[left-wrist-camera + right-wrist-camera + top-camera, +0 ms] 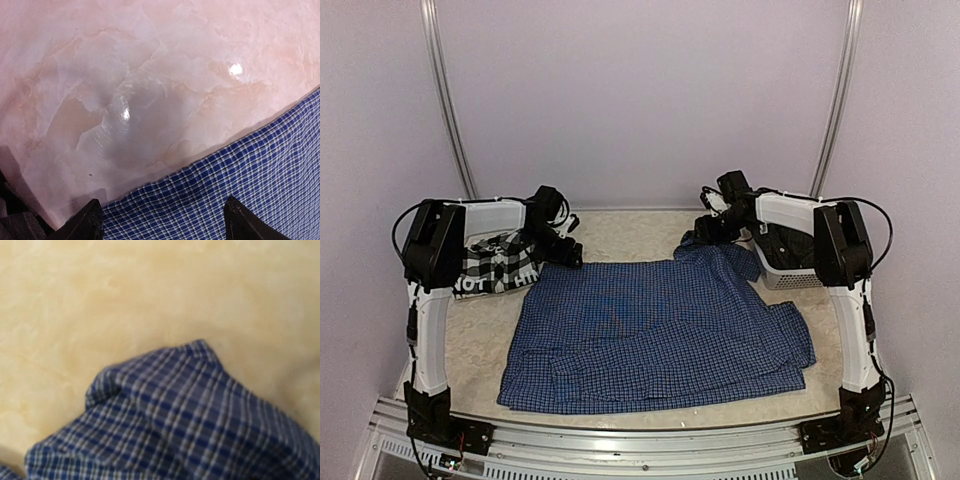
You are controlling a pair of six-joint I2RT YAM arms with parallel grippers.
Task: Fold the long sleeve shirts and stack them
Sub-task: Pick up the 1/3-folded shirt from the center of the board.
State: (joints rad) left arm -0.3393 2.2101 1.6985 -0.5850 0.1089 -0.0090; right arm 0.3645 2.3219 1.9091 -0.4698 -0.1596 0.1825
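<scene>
The table (630, 225) is a pale marbled surface; both arms are mounted at its near edge.

The blue shirt (660, 335) lies spread across the middle of the table, mostly flat. A sleeve is folded across its near part. Its far right corner is bunched and raised beside the basket.

The plaid shirt (495, 268) lies crumpled at the far left, touching the blue shirt's far left corner. White letters show on its near side.

The basket (785, 260) sits at the far right, under the right arm.

The left gripper (565, 255) is at the blue shirt's far left corner. In the left wrist view its fingers (87, 222) are spread wide, with the shirt's edge lying flat on the table between them. Nothing is pinched.

The right gripper (705, 232) is at the raised far right corner of the blue shirt. The right wrist view shows only a blurred fold of cloth on the table, with no fingers in frame. Whether the jaws are spread or pinching the cloth cannot be determined.
</scene>
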